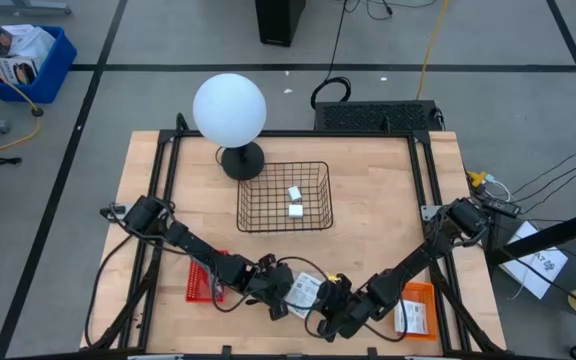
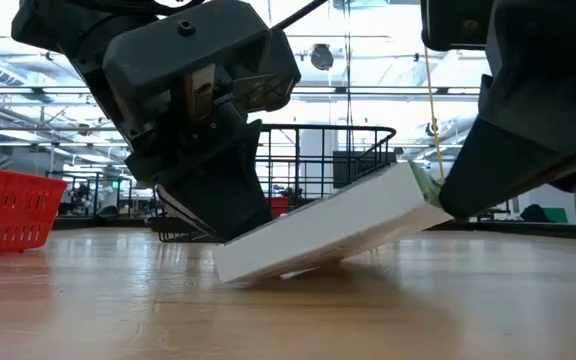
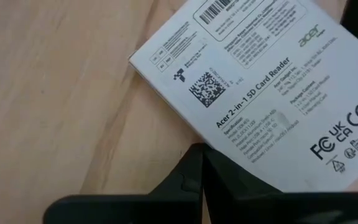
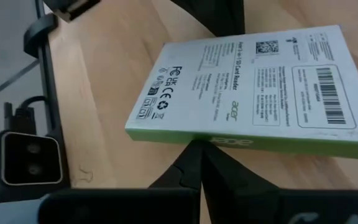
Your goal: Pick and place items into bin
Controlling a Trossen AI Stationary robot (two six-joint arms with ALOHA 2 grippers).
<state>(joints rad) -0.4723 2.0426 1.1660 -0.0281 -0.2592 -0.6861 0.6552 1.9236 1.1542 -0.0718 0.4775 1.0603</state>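
Observation:
A flat white printed packet (image 1: 306,290) with a green side edge lies between my two grippers near the table's near edge. In the low view the packet (image 2: 328,225) is tilted: its left end rests on the table and its right end is raised. My left gripper (image 1: 276,298) is shut at the low end. My right gripper (image 1: 331,316) is shut at the raised end. A second printed packet (image 1: 415,318) lies on an orange tray. Two tiny white blocks (image 1: 294,200) sit in the black wire bin (image 1: 313,222). The grey and teal tools do not show. My left gripper (image 3: 199,155) meets the packet's side edge at its low end with shut fingers, slanting down from the table's left. That end (image 2: 230,266) rests on the wood. My right gripper (image 4: 199,152) touches the packet's green side edge (image 4: 229,142) with its shut fingertips, coming from the table's right. That end (image 2: 416,190) stands raised off the table, so the packet is tilted.
A big white globe lamp (image 1: 229,110) stands on a black foot at the bin's far left corner. A red basket (image 1: 202,280) sits on the left arm's near side. A black frame (image 1: 423,170) runs along the table's sides.

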